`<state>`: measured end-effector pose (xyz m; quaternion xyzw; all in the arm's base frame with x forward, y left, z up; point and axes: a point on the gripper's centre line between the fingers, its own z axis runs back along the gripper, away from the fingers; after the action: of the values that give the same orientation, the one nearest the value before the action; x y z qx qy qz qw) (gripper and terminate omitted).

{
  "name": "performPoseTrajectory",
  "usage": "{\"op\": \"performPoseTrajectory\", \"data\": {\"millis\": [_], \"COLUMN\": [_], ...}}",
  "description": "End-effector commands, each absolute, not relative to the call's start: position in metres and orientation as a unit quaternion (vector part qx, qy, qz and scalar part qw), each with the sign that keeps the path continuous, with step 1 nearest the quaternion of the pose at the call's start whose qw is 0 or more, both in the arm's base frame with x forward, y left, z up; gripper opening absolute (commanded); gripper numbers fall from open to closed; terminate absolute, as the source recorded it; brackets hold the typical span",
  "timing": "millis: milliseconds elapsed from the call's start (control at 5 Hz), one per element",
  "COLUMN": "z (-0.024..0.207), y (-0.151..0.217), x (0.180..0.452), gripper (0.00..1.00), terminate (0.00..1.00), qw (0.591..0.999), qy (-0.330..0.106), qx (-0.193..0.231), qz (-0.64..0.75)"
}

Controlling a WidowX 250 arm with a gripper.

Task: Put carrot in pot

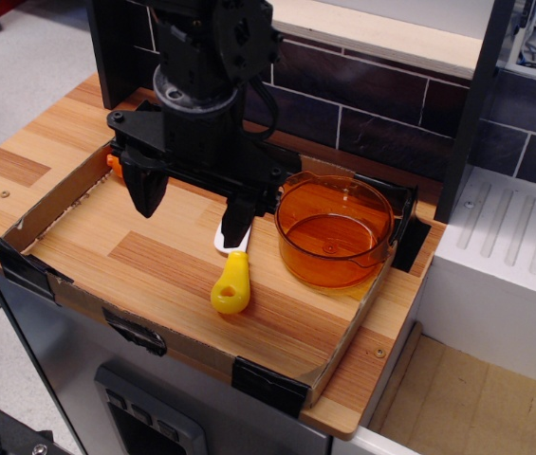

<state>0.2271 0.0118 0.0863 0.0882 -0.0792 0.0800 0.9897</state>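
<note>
The carrot (113,163) shows only as a small bright orange bit at the far left of the boxed area, mostly hidden behind my gripper's left finger. The pot (334,232) is a round transparent amber pot with a pouring lip, standing upright and empty at the right of the boxed area. My gripper (192,207) is black, points down and hangs open and empty over the middle of the board. Its left fingertip (144,194) is just right of the carrot. Its right fingertip (238,226) is left of the pot.
A utensil with a yellow handle (232,282) and a white blade lies under the right finger. A low cardboard wall (49,213) with black tape rings the wooden board. A dark tiled wall (381,104) stands behind. A white drainer (509,246) sits at the right.
</note>
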Motion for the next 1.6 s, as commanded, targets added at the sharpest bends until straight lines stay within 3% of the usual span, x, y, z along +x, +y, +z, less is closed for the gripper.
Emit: {"op": "performPoseTrajectory", "data": {"millis": [0,400,800,1000,1400], "z": [0.086,0.111,0.096,0.079,0.063], "y": [0.012,0.077,0.112,0.111,0.105], "x": [0.227,0.272,0.311,0.321,0.332], "gripper": [1.0,1.0,1.0,1.0,1.0], "terminate": [0.0,0.0,0.0,0.0,0.0], "qw": [0.99,0.99,0.971,0.951,0.945], "qy": [-0.079,-0.056,-0.043,-0.031,-0.038], "qx": [0.088,0.093,0.085,0.099,0.104], "qz": [0.08,-0.09,-0.219,-0.292,-0.308]}}
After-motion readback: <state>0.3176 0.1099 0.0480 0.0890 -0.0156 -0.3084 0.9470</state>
